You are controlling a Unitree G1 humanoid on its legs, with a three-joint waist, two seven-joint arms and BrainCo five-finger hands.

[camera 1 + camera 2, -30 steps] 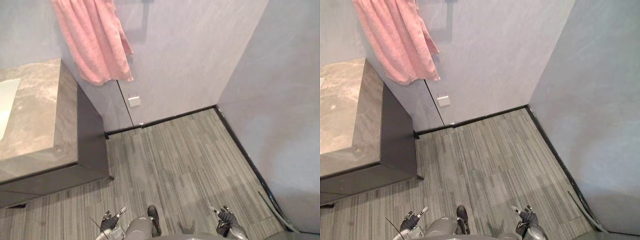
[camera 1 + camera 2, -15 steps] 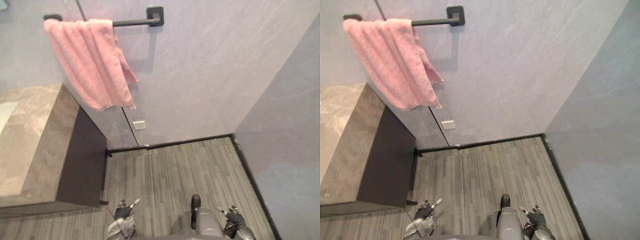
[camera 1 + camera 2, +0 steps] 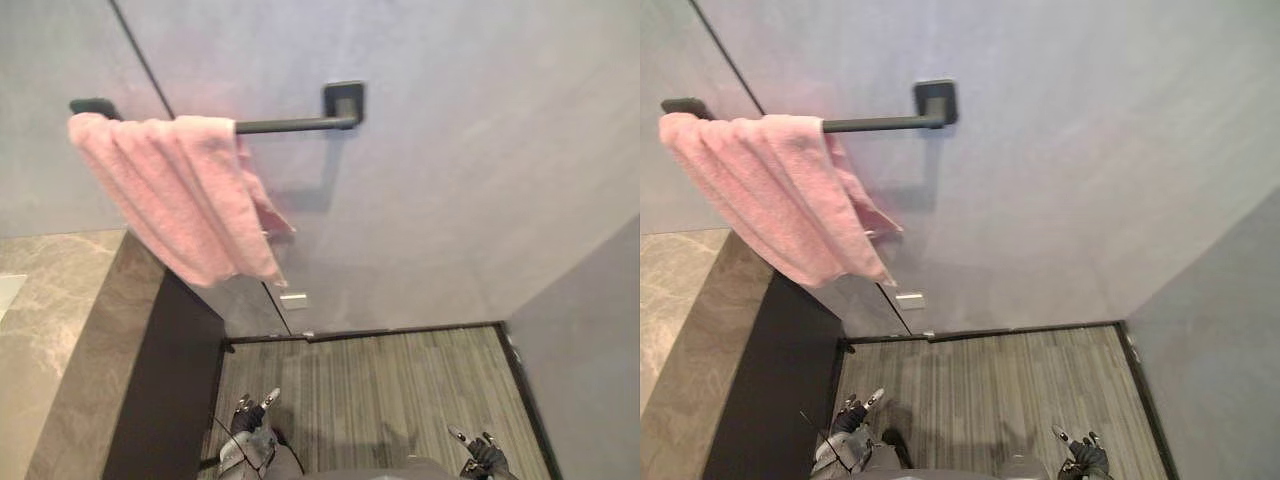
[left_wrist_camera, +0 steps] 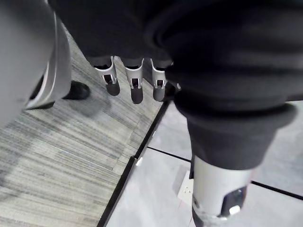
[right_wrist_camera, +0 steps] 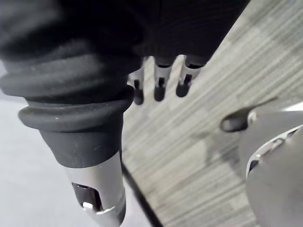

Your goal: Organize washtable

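pink towel [image 3: 185,195] draped over black rail [image 3: 290,125] | stone washtable [image 3: 60,340] below it

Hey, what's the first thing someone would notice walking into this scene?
A pink towel draped over a dark towel bar on the grey wall stands out, hanging by the end of the marble-topped washtable at the left. Low down, the left hand and right hand hang open and empty above the striped grey floor.

Pink towel [image 3: 185,195] draped over a dark wall bar [image 3: 290,125]. Small white wall plate [image 3: 294,299] below the bar. Grey striped floor [image 3: 400,380] further below it.
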